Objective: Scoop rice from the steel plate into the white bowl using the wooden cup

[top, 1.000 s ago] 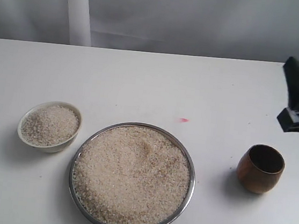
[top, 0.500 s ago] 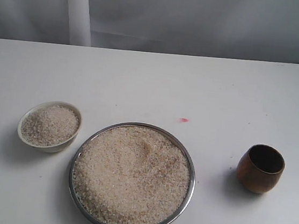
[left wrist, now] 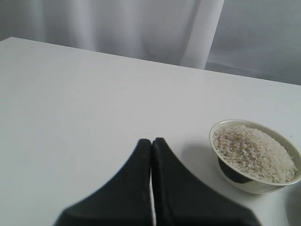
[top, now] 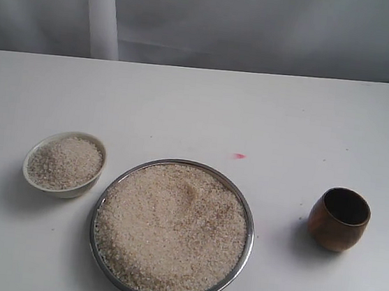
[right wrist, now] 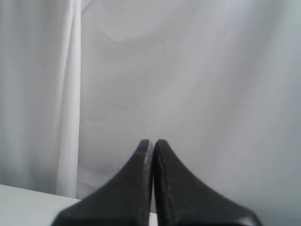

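**Both grippers closed and empty, wooden cup unheld on the table**

The left gripper [left wrist: 151, 141] had its two black jaws pressed together tip to tip, with nothing between them. It hung low over the white table [top: 185, 102]. Ahead of those closed tips and off to one side, clearly apart from them, stood the small round cream-white ceramic white bowl [left wrist: 215, 137]. It was upright and filled with grains to just below its rim.

The right gripper [right wrist: 153, 141] was likewise closed, jaw against jaw, holding nothing. Its tips pointed at the white curtain [right wrist: 188, 70], with only a sliver of table showing below them.

In the exterior view neither pair of jaws reached any vessel. The pale beige-white uncooked rice [top: 171, 230] lay in a broad heap filling the wide, shallow round steel plate [top: 239, 270] of shiny silver metal, in the middle near the front edge. The bowl sat just beside the plate on the left arm's side, not touching it. The small barrel-shaped wooden cup [top: 339, 218], glossy reddish-brown with a dark interior, stood upright on the right arm's side, well apart from the plate. Whether any rice lay inside it could not be told. A small red mark [top: 239, 155] lay on the table beyond the plate.
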Controlling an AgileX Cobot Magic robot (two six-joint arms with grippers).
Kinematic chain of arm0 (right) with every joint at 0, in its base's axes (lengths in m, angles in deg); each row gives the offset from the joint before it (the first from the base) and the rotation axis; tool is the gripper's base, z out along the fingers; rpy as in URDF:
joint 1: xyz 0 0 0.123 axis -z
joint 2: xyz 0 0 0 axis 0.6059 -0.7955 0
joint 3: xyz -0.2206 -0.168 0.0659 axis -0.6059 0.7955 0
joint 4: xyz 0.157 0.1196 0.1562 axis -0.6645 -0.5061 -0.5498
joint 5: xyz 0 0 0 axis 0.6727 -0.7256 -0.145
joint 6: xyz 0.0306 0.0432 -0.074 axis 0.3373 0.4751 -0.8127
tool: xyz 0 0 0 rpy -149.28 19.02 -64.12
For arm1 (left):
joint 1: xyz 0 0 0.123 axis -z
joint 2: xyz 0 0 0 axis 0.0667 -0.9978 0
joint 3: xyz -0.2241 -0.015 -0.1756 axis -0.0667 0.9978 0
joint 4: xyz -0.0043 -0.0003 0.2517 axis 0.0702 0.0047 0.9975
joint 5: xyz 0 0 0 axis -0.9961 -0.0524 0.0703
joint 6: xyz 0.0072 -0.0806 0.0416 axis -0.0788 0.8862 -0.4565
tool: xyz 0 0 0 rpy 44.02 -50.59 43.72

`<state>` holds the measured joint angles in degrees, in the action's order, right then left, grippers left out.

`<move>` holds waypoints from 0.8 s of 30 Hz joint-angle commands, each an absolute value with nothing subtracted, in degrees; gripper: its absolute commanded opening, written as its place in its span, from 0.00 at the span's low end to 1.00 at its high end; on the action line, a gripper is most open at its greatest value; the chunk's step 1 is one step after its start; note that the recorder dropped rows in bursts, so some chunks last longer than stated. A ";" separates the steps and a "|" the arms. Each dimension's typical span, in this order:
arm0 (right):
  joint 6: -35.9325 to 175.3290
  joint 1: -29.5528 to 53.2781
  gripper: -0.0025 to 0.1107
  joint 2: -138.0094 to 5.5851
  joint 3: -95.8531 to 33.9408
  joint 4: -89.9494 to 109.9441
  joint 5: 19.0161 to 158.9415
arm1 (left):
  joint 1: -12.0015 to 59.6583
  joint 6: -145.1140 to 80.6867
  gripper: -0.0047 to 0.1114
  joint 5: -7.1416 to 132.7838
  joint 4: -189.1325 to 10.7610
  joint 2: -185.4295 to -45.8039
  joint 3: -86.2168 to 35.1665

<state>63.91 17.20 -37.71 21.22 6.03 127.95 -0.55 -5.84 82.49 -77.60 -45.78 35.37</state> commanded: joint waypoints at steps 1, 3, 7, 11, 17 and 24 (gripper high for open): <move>55.31 16.48 0.02 -36.35 21.18 4.09 119.29 | -0.18 -5.74 0.04 82.15 -77.93 -45.80 35.17; 50.44 16.37 0.02 -33.30 21.18 3.59 112.11 | -0.18 -5.74 0.04 82.15 -77.93 -45.80 35.17; 46.83 16.37 0.02 -26.13 22.14 3.59 107.89 | -0.18 -5.74 0.04 82.15 -77.93 -45.80 35.17; 44.44 17.54 0.02 -17.04 26.10 3.59 108.13 | -0.18 -5.74 0.04 82.15 -77.93 -45.80 35.17; 41.93 21.07 0.02 -4.91 33.94 3.31 109.29 | -0.18 -5.74 0.04 82.15 -77.93 -45.80 35.17; 39.89 22.12 0.02 5.22 33.94 -0.10 100.37 | -0.18 -5.74 0.04 82.15 -77.93 -45.80 35.17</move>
